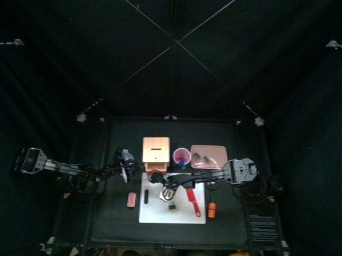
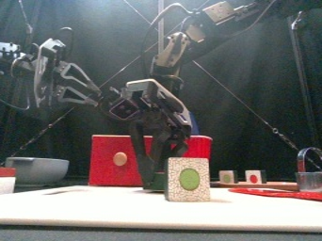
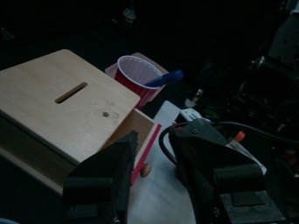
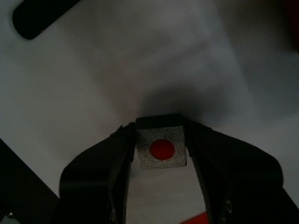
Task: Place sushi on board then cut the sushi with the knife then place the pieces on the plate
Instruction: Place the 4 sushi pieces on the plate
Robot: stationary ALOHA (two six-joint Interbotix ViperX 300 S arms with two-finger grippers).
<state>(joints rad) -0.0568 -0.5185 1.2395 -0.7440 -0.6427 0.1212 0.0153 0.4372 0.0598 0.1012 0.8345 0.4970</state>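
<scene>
White plastic caught the eye first from overhead: the white board [image 1: 187, 218] lay at the front of the counter [image 1: 104, 218]. The right gripper [image 1: 167, 189] had reached in over the board's back half. Behind the board stood a wooden box [image 1: 156, 150] and a red cup [image 1: 181, 155], with the pink tray [image 1: 210, 155] just to the cup's right. The left gripper [image 1: 127, 167] hung off the board's left back corner, near the box.

From the front, a sushi piece [image 2: 189, 179], pale with a green round centre, stood upright on the board. The right jaws came down onto another piece just behind it. Two more pieces [image 2: 239, 176] sat farther back on the right.

The right wrist camera showed those jaws drawn narrow and clamped on either flank of a small square block, its round centre facing the lens.

The left wrist camera showed the left jaws apart and holding nothing, pointed toward the box and the cup, where a blue knife [image 3: 167, 78] stuck out.

To my eye the tray lay back and to the right of the held piece, on the right arm's own side, so that arm had the shorter carry.
</scene>
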